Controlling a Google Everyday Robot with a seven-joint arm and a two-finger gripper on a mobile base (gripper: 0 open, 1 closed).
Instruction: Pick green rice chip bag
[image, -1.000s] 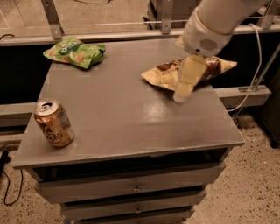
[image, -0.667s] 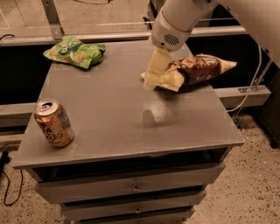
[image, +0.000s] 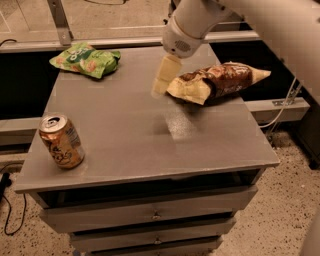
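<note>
The green rice chip bag, small, crinkled and bright green with chip pictures, lies at the far left corner of the grey tabletop. My gripper hangs from the white arm above the middle back of the table. It is to the right of the green bag, well apart from it, and just left of the brown-and-tan bag. It holds nothing that I can see.
A larger brown-and-tan bag lies at the back right of the table. An orange soda can stands upright near the front left edge. Drawers sit under the tabletop. A metal rail runs behind the table.
The arm and gripper have moved left across the table, from over the brown-and-tan bag to its left side, closer to the green bag. The objects have not moved.
</note>
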